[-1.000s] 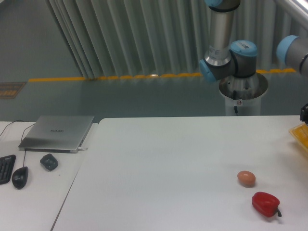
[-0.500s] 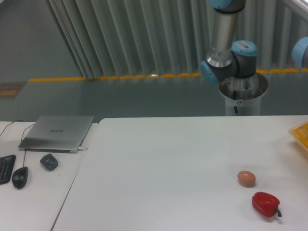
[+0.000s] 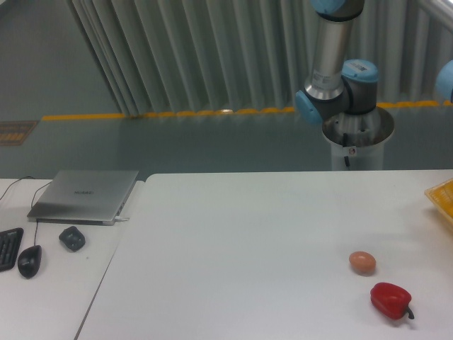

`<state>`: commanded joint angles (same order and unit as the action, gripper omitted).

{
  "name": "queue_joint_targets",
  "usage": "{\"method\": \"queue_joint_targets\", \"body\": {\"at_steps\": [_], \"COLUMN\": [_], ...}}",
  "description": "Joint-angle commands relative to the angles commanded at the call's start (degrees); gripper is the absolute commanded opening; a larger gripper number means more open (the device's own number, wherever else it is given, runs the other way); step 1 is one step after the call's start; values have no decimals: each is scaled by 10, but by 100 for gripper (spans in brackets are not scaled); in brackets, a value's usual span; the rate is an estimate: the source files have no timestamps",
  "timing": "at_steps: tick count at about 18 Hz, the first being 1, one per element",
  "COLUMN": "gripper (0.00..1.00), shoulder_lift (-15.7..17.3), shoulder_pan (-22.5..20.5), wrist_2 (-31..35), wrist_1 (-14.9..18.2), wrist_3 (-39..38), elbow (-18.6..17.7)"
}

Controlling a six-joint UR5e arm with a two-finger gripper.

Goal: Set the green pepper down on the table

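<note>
The green pepper is out of view. The large white table point(image 3: 248, 241) fills the lower part of the view. Only the arm's base and its blue joints point(image 3: 340, 88) show at the top right; the arm runs off the right edge of the picture. The gripper is out of view, so its state cannot be seen.
A brown egg point(image 3: 362, 263) and a red pepper point(image 3: 391, 300) lie near the table's front right. A yellow object point(image 3: 442, 200) pokes in at the right edge. On the adjoining desk sit a laptop point(image 3: 85, 195), a mouse point(image 3: 29, 261), a small dark object point(image 3: 71, 238) and a keyboard point(image 3: 7, 249).
The arm has swung to the right, out of the picture. The dark part seen at the right edge one second ago is gone.
</note>
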<state>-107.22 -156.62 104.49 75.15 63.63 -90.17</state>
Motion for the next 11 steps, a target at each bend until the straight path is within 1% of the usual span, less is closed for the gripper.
{"method": "queue_joint_targets", "body": {"at_steps": [4, 5, 8, 11], "gripper": [100, 100, 100, 100], "shoulder_lift": [-7, -14, -21, -26], "shoulder_pan": [-11, -11, -11, -13], "wrist_2": [13, 22, 31, 31], "wrist_1": [-1, -2, -2, -3], "wrist_3": [34, 42, 42, 42], "elbow": [-1, -1, -2, -15]}}
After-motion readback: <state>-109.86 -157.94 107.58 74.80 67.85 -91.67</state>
